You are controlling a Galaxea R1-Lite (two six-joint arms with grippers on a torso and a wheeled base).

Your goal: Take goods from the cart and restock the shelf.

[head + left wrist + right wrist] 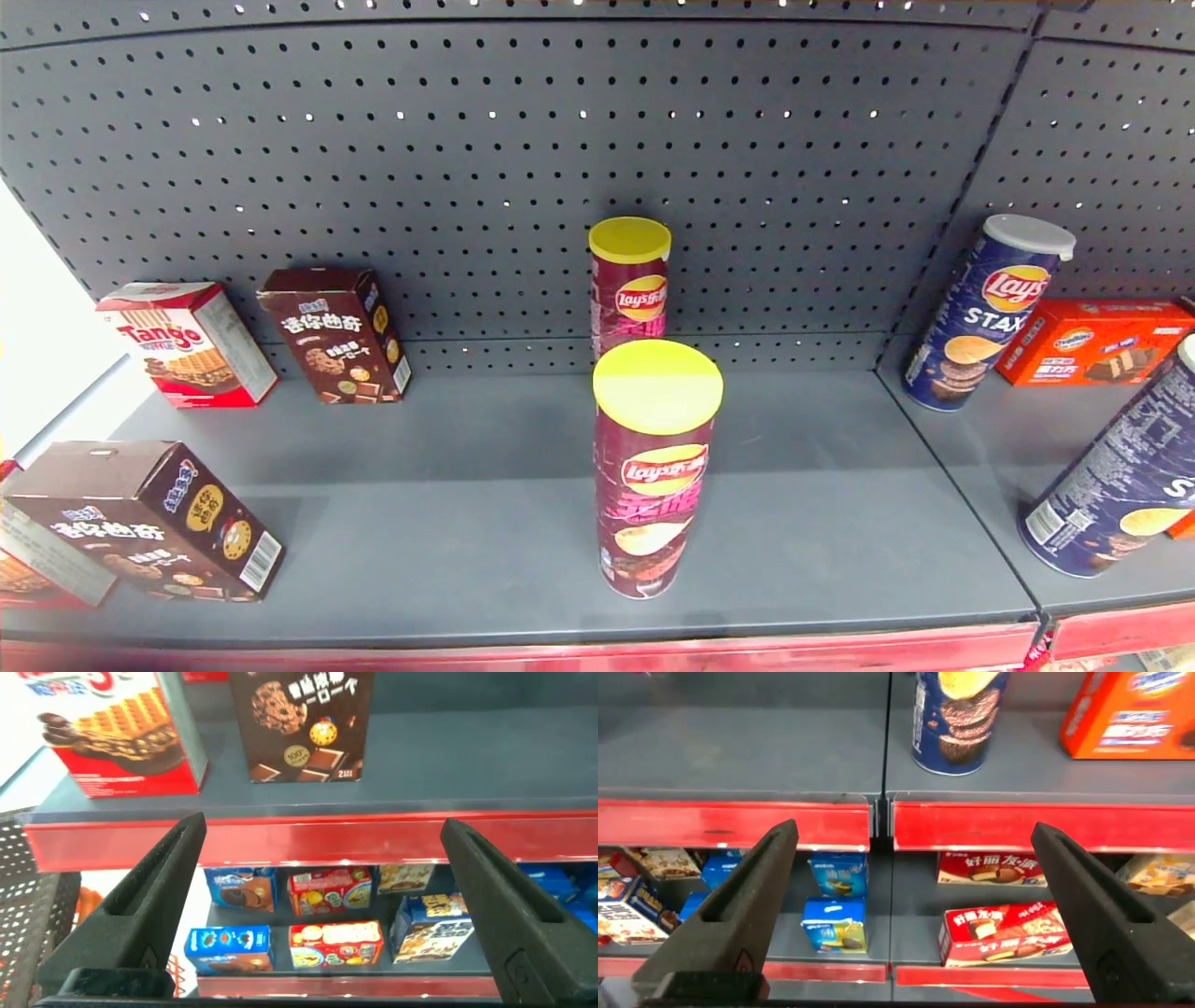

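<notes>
Two maroon chip cans with yellow lids stand upright on the grey shelf [448, 504], one near the front [652, 471] and one behind it against the pegboard [629, 285]. My left gripper [322, 924] is open with nothing between its fingers, in front of the shelf's red edge, facing a red wafer box [121, 733] and a brown cookie box [304, 723]. My right gripper [924, 919] is also open and holds nothing, in front of the red edge [738, 821] below a dark blue chip can [957, 719].
Brown cookie boxes [336, 331] [149, 518] and a red wafer box [187, 341] sit on the left of the shelf. Dark blue cans [985, 313] [1116, 485] and an orange box [1088, 341] occupy the right bay. Lower shelves hold snack boxes [999, 933].
</notes>
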